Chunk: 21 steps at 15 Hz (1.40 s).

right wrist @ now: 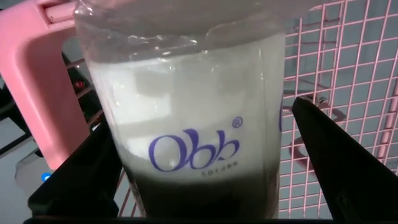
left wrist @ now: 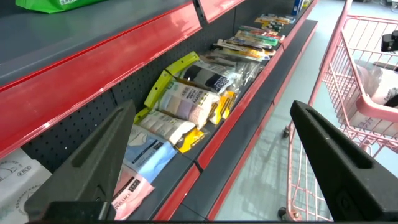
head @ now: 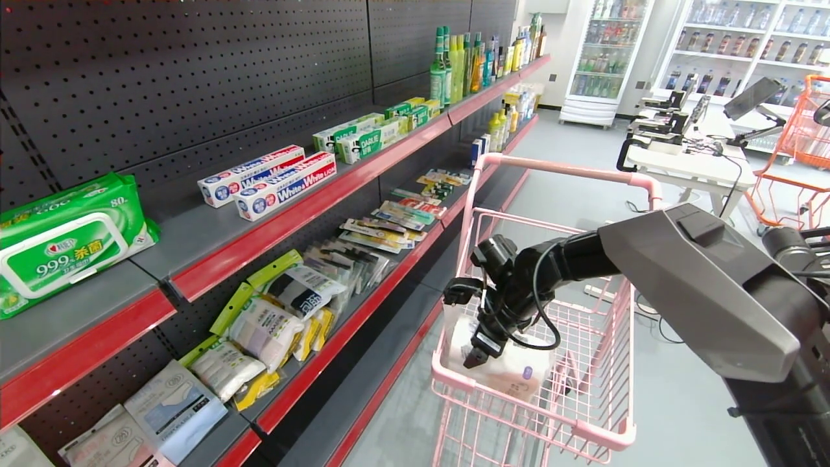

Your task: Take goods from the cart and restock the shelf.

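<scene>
Pink wire cart (head: 557, 170) holds the white plastic-wrapped pack (head: 519, 373) in its corner nearest the shelf (head: 305, 211). Your right hand (head: 473, 357) is down over the pack with the fingers wide on both sides, and one finger seems not yet in touch. Close slowly on the middle of this soft pack and lift straight up until it is above the cart rim before you turn to the shelf; your left hand (left wrist: 212, 109) is wide and empty beside the shelf, so keep it out of the path.

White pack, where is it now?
Head view: the pack sits in the near-left corner of the pink cart, straddled by the open right gripper.
</scene>
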### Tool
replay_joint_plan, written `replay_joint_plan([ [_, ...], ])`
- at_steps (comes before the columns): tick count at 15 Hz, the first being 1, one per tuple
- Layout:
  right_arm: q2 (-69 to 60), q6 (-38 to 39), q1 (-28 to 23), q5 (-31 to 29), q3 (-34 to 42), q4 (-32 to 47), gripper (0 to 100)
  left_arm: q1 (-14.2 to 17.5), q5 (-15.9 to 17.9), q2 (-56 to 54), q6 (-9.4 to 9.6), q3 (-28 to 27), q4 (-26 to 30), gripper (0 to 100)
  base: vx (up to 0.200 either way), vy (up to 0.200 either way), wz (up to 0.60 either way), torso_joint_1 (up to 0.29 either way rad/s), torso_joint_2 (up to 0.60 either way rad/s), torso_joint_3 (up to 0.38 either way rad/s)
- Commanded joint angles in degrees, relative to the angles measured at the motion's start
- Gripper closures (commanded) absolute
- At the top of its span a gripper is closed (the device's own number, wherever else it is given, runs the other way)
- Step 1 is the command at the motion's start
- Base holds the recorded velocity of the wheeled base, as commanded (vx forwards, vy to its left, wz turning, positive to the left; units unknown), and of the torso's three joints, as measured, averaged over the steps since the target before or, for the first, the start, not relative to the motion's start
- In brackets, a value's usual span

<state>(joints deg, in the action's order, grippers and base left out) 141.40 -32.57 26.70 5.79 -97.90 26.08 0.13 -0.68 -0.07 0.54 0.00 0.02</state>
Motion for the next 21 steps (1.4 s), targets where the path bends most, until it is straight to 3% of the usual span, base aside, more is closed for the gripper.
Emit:
replay_joint_plan([
  [1, 0.28, -0.56, -0.33, 0.19, -1.24, 0.47, 0, 0.04, -0.02, 0.07, -0.01, -0.09, -0.02, 0, 0.0, 0.0, 0.0, 0.0, 0.0, 0.0],
  [20, 2.04, 0.14, -0.15, 4.05, -0.62, -0.5, 0, 0.04, -0.02, 0.07, -0.01, 0.0, -0.02, 0, 0.0, 0.0, 0.0, 0.0, 0.0, 0.0],
  [21, 2.13, 0.14, -0.15, 4.05, -0.36, -0.5, 100, 0.04, -0.02, 0.07, -0.01, 0.0, 0.06, 0, 0.0, 0.0, 0.0, 0.0, 0.0, 0.0],
])
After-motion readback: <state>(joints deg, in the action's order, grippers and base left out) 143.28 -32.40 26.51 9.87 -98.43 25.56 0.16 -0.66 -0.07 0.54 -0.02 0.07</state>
